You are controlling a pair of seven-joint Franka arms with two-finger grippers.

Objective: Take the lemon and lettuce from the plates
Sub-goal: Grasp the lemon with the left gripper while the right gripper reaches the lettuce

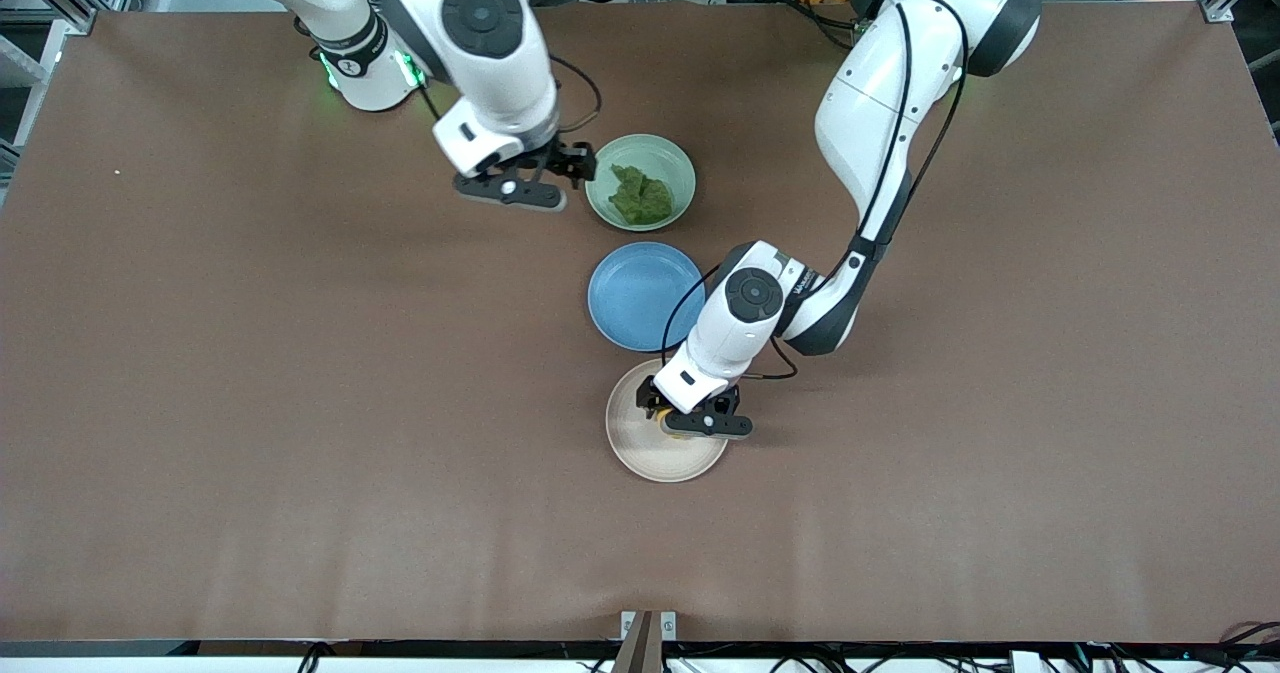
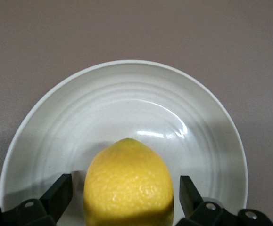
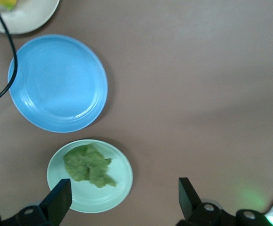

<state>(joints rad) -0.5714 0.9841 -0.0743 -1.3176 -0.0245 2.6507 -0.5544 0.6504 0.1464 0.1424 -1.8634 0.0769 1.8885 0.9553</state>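
The lemon (image 2: 128,183) lies on the beige-cream plate (image 2: 127,103), the plate nearest the front camera (image 1: 640,448). My left gripper (image 1: 672,411) is down over that plate, open, with one finger on each side of the lemon and a small gap on both sides (image 2: 125,195). The lettuce (image 1: 640,196) lies on the mint green plate (image 1: 672,158), nearest the robots' bases. My right gripper (image 1: 570,168) hovers open and empty beside that plate's rim, toward the right arm's end. The right wrist view shows the lettuce (image 3: 86,165) on its plate (image 3: 112,188).
An empty blue plate (image 1: 635,293) sits between the two task plates, also in the right wrist view (image 3: 57,83). The left arm's cable hangs over its edge. The brown table (image 1: 300,403) stretches wide on both sides.
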